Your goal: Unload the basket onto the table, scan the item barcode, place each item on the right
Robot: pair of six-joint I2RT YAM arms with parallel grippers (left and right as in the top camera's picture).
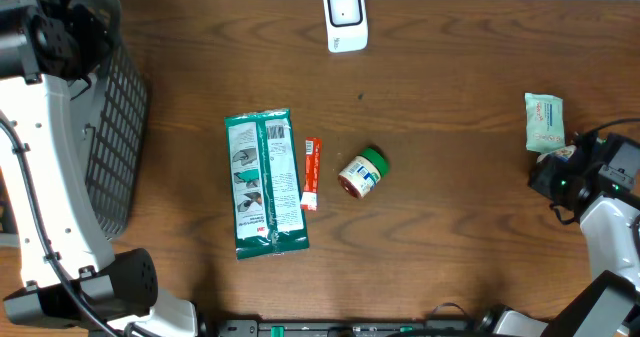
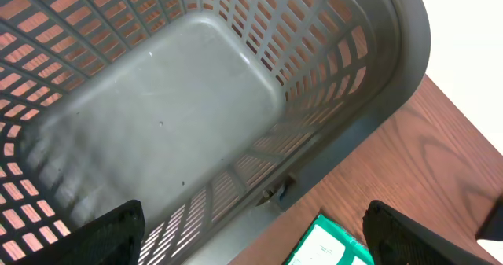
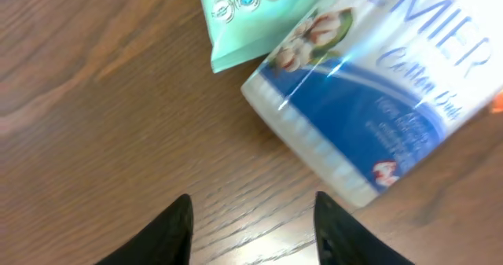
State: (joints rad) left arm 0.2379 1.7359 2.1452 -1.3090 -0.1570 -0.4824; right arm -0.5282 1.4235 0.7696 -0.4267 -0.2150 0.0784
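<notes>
Left gripper (image 2: 255, 227), right gripper (image 3: 253, 218): jaws apart, empty.
Only right wrist view reads cotton-bud box (image 3: 369, 84), touching mint packet (image 3: 251, 13); wooden desk (image 3: 94, 100).

Seven things showing in all, one grey mesh basket (image 1: 118, 117) standing, one white scanner (image 1: 345, 18) standing, two packets lying, one large green packet (image 1: 265, 182) and one small pale packet (image 1: 544, 122), one red sachet (image 1: 310, 174) lying, one green-lidded jar (image 1: 362, 172) lying, one blue cotton-bud box (image 3: 377, 100) lying
</notes>
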